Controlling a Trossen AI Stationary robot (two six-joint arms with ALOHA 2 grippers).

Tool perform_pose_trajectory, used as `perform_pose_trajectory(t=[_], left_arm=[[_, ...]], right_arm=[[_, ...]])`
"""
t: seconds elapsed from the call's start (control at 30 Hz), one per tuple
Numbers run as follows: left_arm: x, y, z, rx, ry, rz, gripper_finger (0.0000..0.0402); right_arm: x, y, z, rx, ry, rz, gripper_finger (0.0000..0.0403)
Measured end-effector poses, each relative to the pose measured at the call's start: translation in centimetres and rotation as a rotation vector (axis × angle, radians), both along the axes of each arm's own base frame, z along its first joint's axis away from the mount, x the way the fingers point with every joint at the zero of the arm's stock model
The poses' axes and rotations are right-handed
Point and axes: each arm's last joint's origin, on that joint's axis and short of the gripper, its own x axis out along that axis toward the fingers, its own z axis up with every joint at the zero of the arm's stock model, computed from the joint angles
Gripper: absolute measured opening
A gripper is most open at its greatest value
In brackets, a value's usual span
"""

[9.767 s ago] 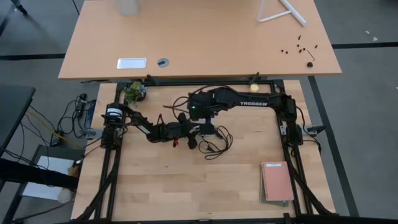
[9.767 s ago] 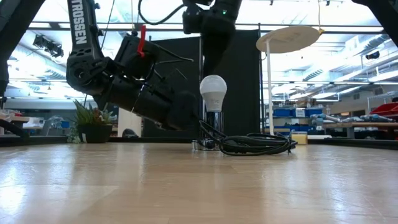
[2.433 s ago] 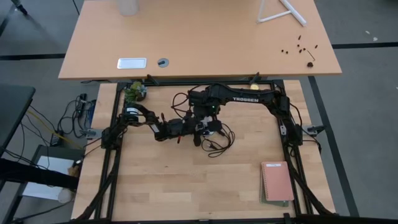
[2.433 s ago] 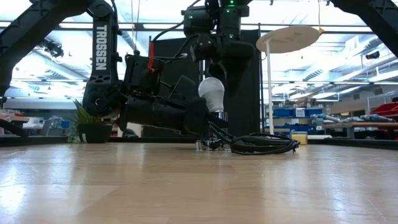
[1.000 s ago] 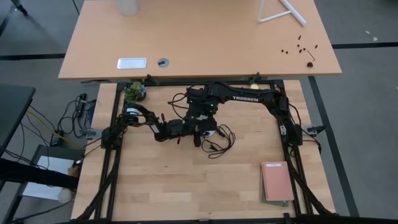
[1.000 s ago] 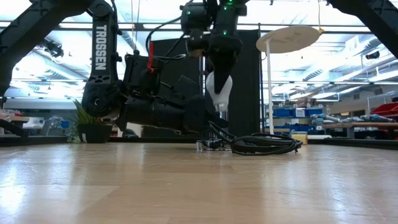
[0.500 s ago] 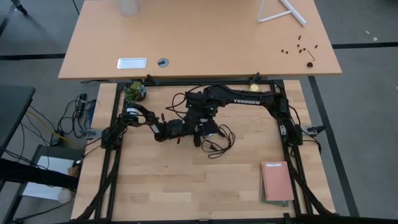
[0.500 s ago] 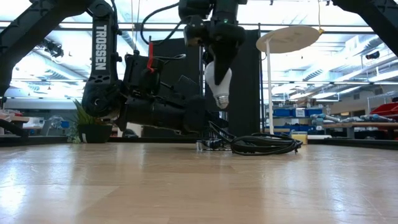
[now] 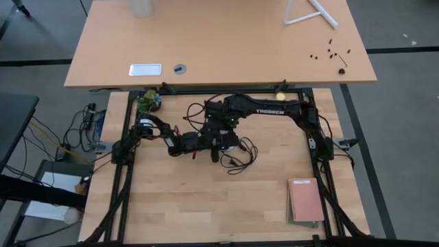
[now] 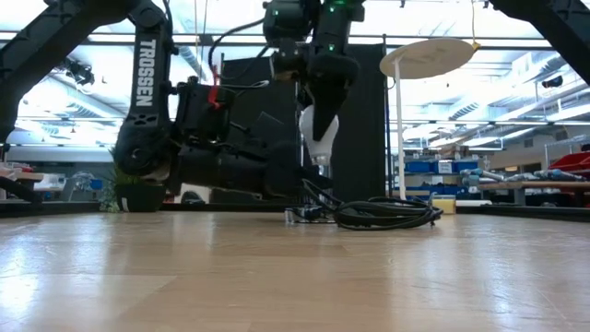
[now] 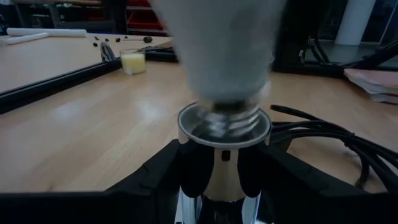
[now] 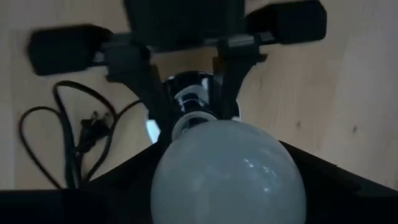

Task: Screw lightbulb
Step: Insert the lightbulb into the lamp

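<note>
Hanging above the middle of your bench (image 9: 206, 206), the right tool (image 10: 320, 118) has its fingers clamped on the round white glass of the lightbulb (image 10: 319, 138), base pointing down; the bulb's silvery screw base (image 11: 225, 117) sits at the mouth of the socket (image 11: 219, 180), though you cannot tell how far it is threaded in; your left tool (image 11: 217, 168) lies low along the bench, its two dark fingers (image 11: 193, 174) closed narrowly on the shiny socket from either side; from the right wrist you see the bulb (image 12: 228, 174) filling the foreground with the socket (image 12: 189, 99) straight beneath it; a coil of black cord (image 10: 383, 214) lies on the bench just beside the socket; a reddish notebook (image 9: 306, 200) rests well apart, toward the bench's right near corner; a small potted plant (image 9: 147, 101) stands at the far left edge.
</note>
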Motion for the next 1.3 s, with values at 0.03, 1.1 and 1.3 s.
perform_pose_trajectory(t=[0.03, 1.1, 1.3], left_arm=[[-0.3, 0.0, 0.0, 0.001, -0.004, 0.002, 0.0190], [-1.2, 1.0, -0.1, -0.021, -0.021, 0.039, 0.0190], [-1.1, 0.5, -0.1, 0.054, 0.002, 0.026, 0.0190]], right_arm=[[0.1, 0.0, -0.4, 0.006, -0.009, 0.001, 0.0287], [0.9, 1.6, -1.2, 0.008, -0.053, -0.289, 0.0287], [0.7, 0.3, -1.2, 0.095, -0.067, -0.487, 0.0287]])
